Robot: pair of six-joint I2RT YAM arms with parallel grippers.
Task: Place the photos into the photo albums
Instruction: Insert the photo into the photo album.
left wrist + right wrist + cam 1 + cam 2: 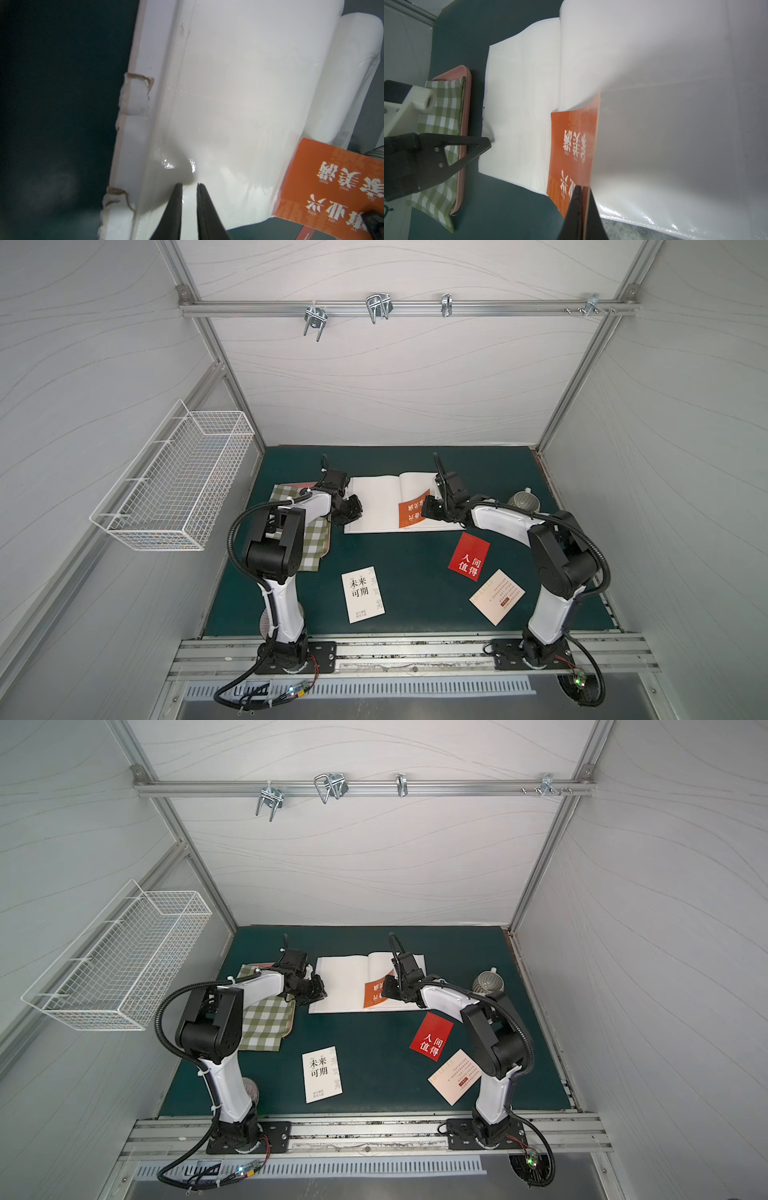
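Note:
The white photo album [374, 502] [345, 982] lies open at the back of the green mat. My left gripper [353, 516] [189, 184] is on its left page [239, 93], nearly closed, with nothing between its fingers. My right gripper [428, 510] [583, 187] is shut on the near edge of the orange photo [411, 512] [571, 145], whose far side slips under the right page's lifted sleeve. Loose on the mat are a white photo [362, 594], a red photo [469, 556] and a cream photo [497, 596].
A green-and-white checked cloth [309, 547] on a pink tray [465, 124] lies left of the album, under my left arm. A grey ribbed cup [524, 502] stands back right behind my right arm. A white wire basket [174, 481] hangs on the left wall.

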